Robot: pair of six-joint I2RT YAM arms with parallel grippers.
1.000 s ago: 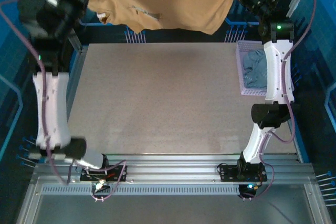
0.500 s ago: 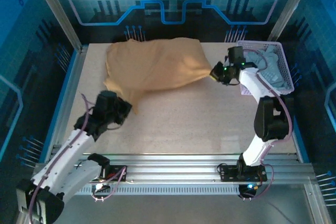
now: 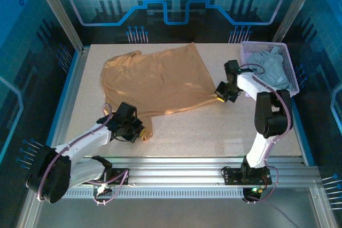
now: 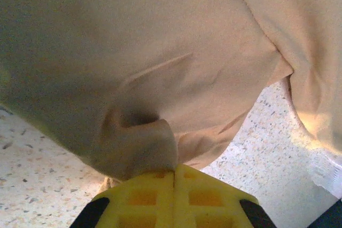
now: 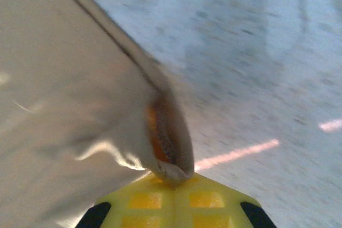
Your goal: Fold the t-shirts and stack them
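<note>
nearest the bases, the left gripper (image 3: pixel 138 131) sits low on the table (image 3: pixel 203 132), well left of the basket (image 3: pixel 261 44) and nearer than it, jaws pressed together on a bunched sleeve end of the tan t-shirt (image 3: pixel 155 81). the right gripper (image 3: pixel 220 95), just left of the basket's near corner, pinches a hem corner the same way. both grips look meant to pull the near edge taut so the shirt lies flat for folding. the cloth spreads out left of the basket, mostly smooth, rumpled at its far-left part. there's bare table on the near side of the cloth and between shirt and basket: room to fold. in the basket, the grey-blue t-shirt (image 3: pixel 270 68) lies crumpled. the basket wall is close to the right arm, so watch it.
</note>
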